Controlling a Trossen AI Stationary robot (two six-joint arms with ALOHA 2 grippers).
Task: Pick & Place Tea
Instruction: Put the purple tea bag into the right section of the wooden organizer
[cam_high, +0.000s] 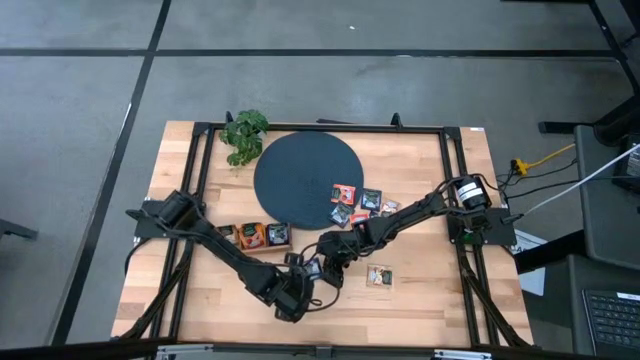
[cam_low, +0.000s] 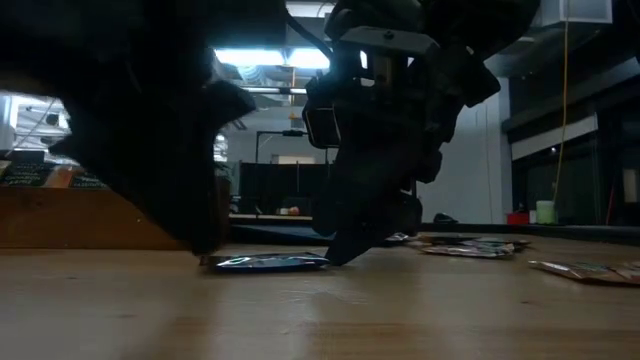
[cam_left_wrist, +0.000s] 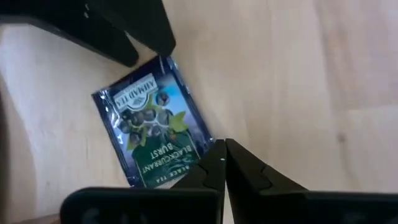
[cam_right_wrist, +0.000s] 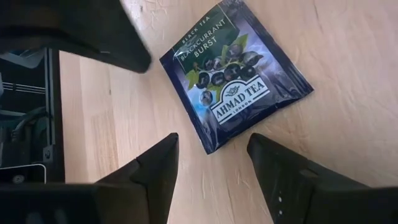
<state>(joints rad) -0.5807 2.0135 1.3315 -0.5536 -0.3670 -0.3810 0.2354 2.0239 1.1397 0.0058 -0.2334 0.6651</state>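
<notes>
A dark blue blackcurrant tea sachet (cam_right_wrist: 235, 83) is seen lying flat on the wooden table (cam_right_wrist: 348, 37), just ahead of the right gripper (cam_right_wrist: 211, 163), whose fingers are spread and empty. The left gripper (cam_left_wrist: 222, 163) is clenched beside the sachet's edge, grasping nothing.

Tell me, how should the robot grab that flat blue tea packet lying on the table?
The blue tea packet lies flat on the wooden table, so there's no side to squeeze. Probably best: come down from above and pinch one edge or corner. The right gripper is open above its near corner; the left gripper looks shut beside it.
</notes>
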